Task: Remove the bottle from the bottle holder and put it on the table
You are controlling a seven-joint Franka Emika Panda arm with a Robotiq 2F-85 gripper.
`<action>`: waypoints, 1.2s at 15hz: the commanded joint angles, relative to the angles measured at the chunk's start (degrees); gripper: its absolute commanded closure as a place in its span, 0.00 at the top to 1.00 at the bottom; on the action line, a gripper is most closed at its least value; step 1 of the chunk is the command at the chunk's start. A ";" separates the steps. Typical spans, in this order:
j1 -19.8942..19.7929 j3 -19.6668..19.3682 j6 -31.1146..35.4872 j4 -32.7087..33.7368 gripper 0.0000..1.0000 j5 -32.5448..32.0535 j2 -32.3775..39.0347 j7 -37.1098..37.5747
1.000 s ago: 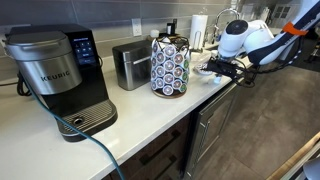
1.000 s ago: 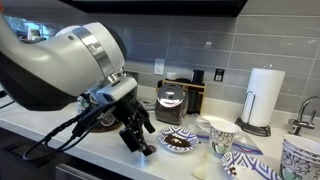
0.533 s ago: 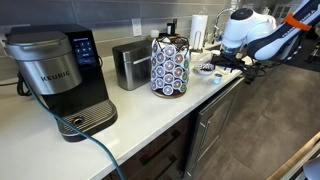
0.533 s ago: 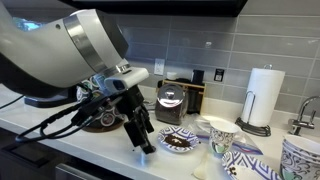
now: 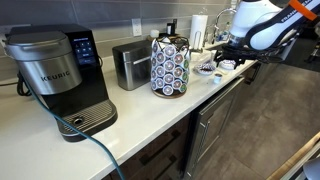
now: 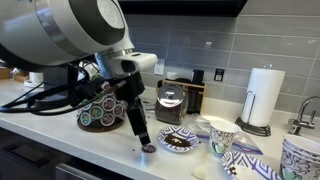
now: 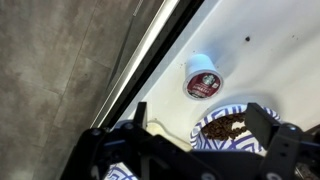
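Observation:
No bottle is in view. A small coffee pod (image 7: pixel 202 80) with a red and white lid sits on the white table (image 7: pixel 250 30) near its front edge, also seen in an exterior view (image 6: pixel 148 148). My gripper (image 7: pixel 200 120) is open and empty. It hangs above the pod and the bowl, and shows in both exterior views (image 6: pixel 137 125) (image 5: pixel 224 58). The wire pod carousel (image 5: pixel 169 66) full of pods stands further along the table (image 6: pixel 103 110).
A blue-patterned bowl of coffee beans (image 6: pixel 180 142) sits right beside the pod (image 7: pixel 235 125). A patterned cup (image 6: pixel 222 135), a paper towel roll (image 6: pixel 264 97), a Keurig machine (image 5: pixel 55 75) and a steel box (image 5: pixel 130 65) stand on the table. Steel cabinet fronts (image 7: pixel 60 70) lie below the edge.
My gripper has lifted further up and moved across above the table surface. The pod stays where it lay beside the bowl.

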 commanded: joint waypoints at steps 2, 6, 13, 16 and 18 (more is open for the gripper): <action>0.93 0.09 -4.38 -3.77 1.00 17.11 -5.43 -19.98; -0.30 -0.10 -14.28 -2.88 1.00 24.51 -9.79 -32.58; -3.44 0.67 -26.72 -2.53 1.00 21.78 -16.72 -41.96; -4.49 0.60 -27.66 -2.97 1.00 20.64 -18.19 -44.81; -5.20 0.40 -27.02 -3.37 1.00 20.23 -18.91 -45.94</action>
